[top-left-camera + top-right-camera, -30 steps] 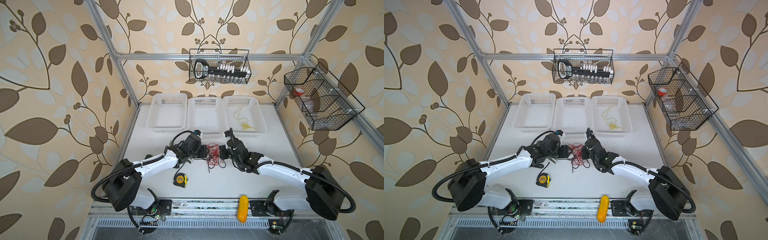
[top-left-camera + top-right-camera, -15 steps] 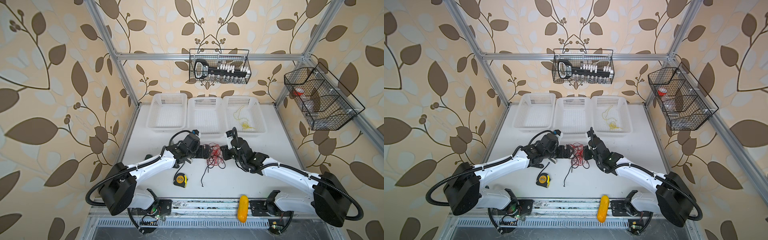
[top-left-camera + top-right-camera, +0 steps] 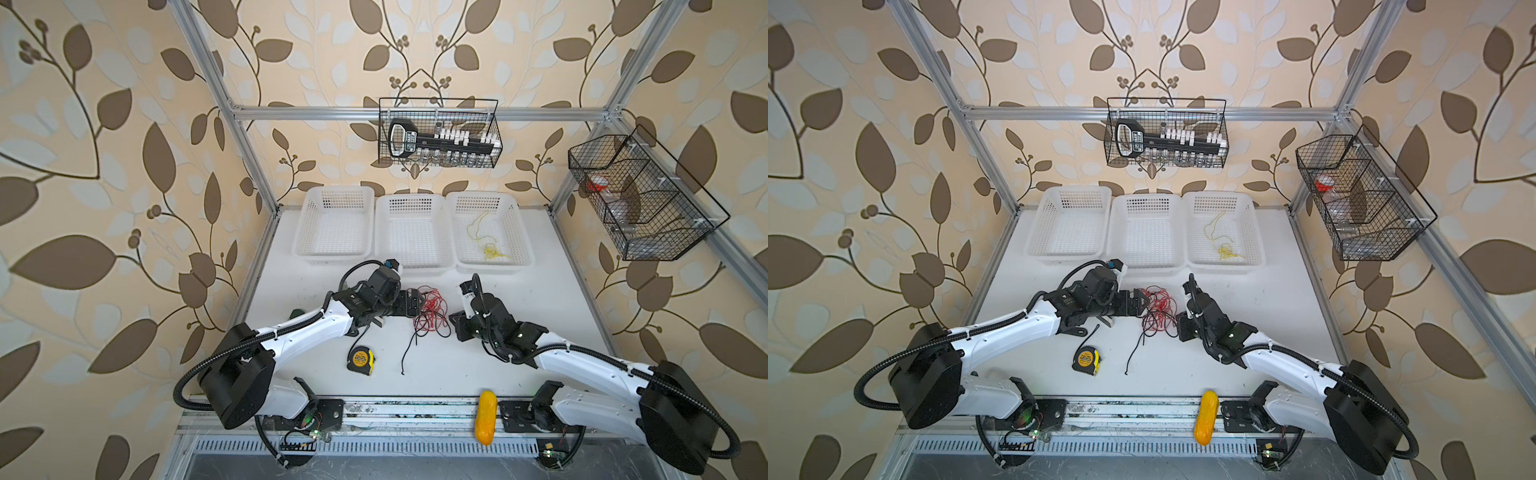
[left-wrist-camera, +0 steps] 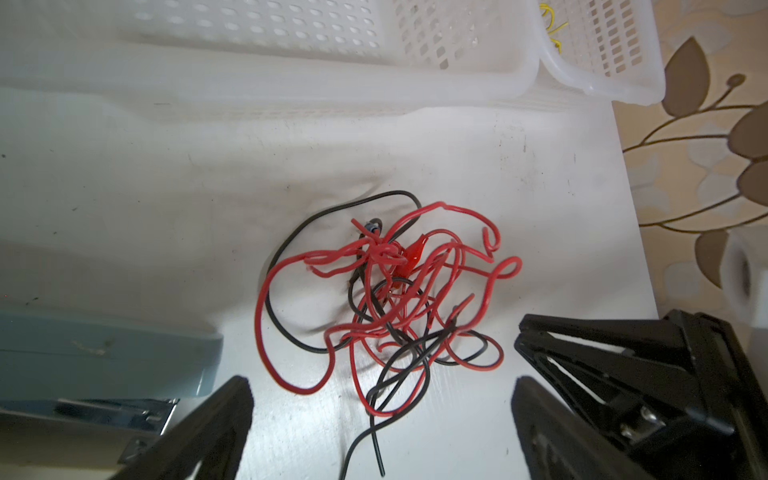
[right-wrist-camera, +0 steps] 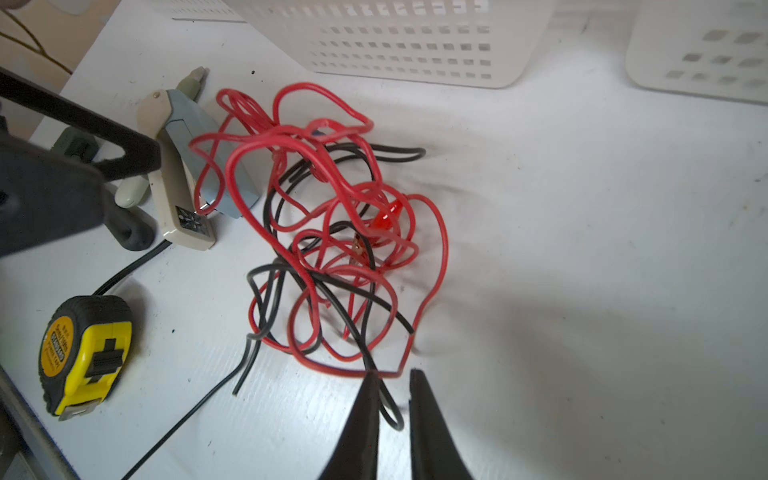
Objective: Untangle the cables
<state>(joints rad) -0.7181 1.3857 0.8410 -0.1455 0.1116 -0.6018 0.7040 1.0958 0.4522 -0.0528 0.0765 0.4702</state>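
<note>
On tabletop: cables, light springy tangle.
Grab: I'd pinch loose black end.
Left hand: wide apart.
Right hand: barely apart.

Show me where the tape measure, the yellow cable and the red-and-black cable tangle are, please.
tape measure (image 3: 360,360): a top view, on its round face.
yellow cable (image 3: 493,252): a top view, on its bunched end.
red-and-black cable tangle (image 4: 384,252): left wrist view, on the red knot at its middle.
</note>
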